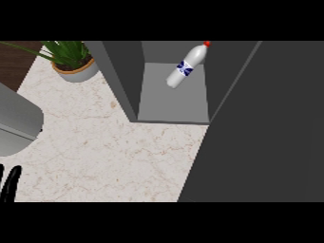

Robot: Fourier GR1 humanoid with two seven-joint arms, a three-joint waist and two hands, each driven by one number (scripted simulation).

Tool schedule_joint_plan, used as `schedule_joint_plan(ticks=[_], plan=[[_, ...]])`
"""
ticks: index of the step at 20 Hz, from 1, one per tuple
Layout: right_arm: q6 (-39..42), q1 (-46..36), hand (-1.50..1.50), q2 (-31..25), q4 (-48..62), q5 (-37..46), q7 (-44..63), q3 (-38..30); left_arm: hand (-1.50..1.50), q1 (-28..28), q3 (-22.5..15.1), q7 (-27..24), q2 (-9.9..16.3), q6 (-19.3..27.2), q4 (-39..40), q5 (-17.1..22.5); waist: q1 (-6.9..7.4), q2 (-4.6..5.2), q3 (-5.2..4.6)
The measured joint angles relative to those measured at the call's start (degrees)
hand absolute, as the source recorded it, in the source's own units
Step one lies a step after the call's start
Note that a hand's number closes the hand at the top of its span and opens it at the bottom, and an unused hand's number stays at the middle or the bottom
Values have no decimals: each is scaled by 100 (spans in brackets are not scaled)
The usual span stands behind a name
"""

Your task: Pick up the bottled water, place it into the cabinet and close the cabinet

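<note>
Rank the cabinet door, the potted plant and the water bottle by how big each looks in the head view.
1. Cabinet door, largest by far, as it stands nearest the camera.
2. Potted plant.
3. Water bottle, leaning inside the cabinet; close to the plant, so this order is unsure.

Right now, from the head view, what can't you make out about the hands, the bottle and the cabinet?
- Right hand: not in the head view at all.
- Left hand: only straight fingers show at the lower left; the lower edge cuts off the rest.
- Cabinet door: its dark panel fills the right side and hides whatever is behind it.
- Bottle: label too small to read.
</note>
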Motion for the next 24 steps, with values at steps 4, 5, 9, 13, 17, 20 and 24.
schedule_joint_plan(ticks=[4, 5, 9, 13, 17, 20, 24], plan=[[42, -294, 150, 169, -14, -10, 357, -52, -150, 345, 294, -110, 162, -334, -64, 202, 81, 8, -5], [37, -346, 150, 233, -15, -43, 458, -65, -150, 407, 375, -115, 205, -404, -77, 247, 99, 9, -6], [-12, -725, 150, 617, 162, -234, 788, -151, -150, 646, 615, -248, 296, -752, -51, 413, 166, 5, -12], [-341, -1301, 150, 1300, 442, -389, 1253, 306, -150, 932, 1032, -344, 446, -1147, -23, 729, 211, 6, -15], [-938, -2298, 150, 1656, 805, -751, 1762, 652, -150, 1359, 1406, -524, 491, -1619, -15, 992, 189, -13, -18], [-1447, -3123, 150, 1767, 1128, -1113, 2049, 615, -150, 1674, 1787, -609, 537, -1989, 9, 1281, 154, -19, -17], [-1934, -4214, 150, 1841, 1691, -1772, 2236, 209, -150, 1917, 2116, -699, 482, -2410, 97, 1576, 90, -24, -17]])
